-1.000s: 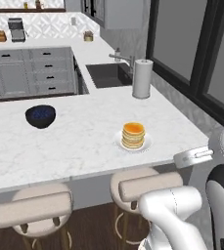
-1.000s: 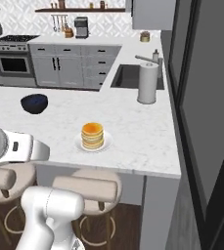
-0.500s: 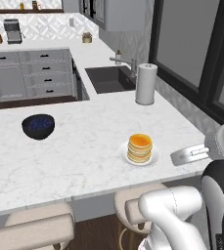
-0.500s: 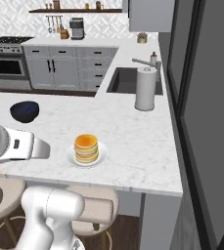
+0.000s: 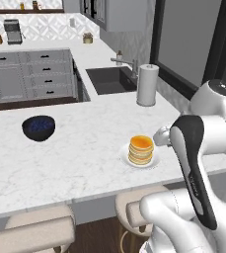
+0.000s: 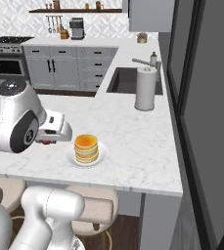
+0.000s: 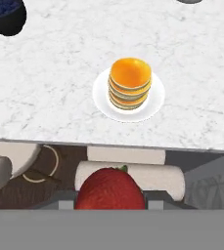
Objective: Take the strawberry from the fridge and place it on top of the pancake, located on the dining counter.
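Red strawberry (image 7: 110, 188) gripped in pincer (image 7: 110, 202), short of pancake (image 7: 129, 83) on table (image 7: 59, 97) w/ stools below; early release drops it off edge, off-centre drop rolls off.

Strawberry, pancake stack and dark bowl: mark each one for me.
strawberry (image 7: 110, 188), hand view, middle of its red body.
pancake stack (image 7: 129, 82), hand view, upper pancakes.
dark bowl (image 5: 38, 128), left base view, its blue-black inside.

A dark blue bowl (image 5: 38, 128) sits to the left. A white paper towel roll (image 5: 147, 84) stands far back, near the sink (image 5: 108, 80). Beige stools (image 5: 33, 234) are tucked under the near edge.
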### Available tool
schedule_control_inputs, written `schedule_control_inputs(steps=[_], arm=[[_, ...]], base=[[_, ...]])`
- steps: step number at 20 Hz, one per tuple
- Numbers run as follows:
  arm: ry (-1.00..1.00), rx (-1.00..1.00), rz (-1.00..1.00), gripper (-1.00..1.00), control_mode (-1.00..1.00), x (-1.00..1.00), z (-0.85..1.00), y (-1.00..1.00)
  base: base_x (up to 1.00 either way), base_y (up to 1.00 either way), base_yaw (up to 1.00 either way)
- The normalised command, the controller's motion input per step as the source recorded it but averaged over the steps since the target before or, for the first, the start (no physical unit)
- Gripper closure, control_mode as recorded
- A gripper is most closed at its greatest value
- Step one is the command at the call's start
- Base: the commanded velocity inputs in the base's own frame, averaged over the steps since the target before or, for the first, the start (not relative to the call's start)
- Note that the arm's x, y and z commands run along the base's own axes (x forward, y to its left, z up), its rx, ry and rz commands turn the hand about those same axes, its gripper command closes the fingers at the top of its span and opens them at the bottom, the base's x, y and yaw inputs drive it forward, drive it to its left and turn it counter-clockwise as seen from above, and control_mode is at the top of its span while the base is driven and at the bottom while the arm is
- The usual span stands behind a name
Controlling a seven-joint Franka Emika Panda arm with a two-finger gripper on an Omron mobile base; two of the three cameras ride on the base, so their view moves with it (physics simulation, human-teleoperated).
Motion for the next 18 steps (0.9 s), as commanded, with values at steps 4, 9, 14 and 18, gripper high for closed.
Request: schedule_control_inputs(steps=[4,9,14,18], arm=[[0.00,0.00,0.00,1.00,-1.00,1.00,-0.83,-0.10],[0.25,0.01,0.00,1.00,-1.00,1.00,-0.25,-0.33],[0.12,0.00,0.00,1.00,-1.00,0.82,-0.17,-0.02],[0.04,0.00,0.00,1.00,-1.00,0.80,-0.33,0.00]], base=[[0.00,0.00,0.00],[0.00,0.00,0.00],[0.00,0.00,0.00],[0.00,0.00,0.00]])
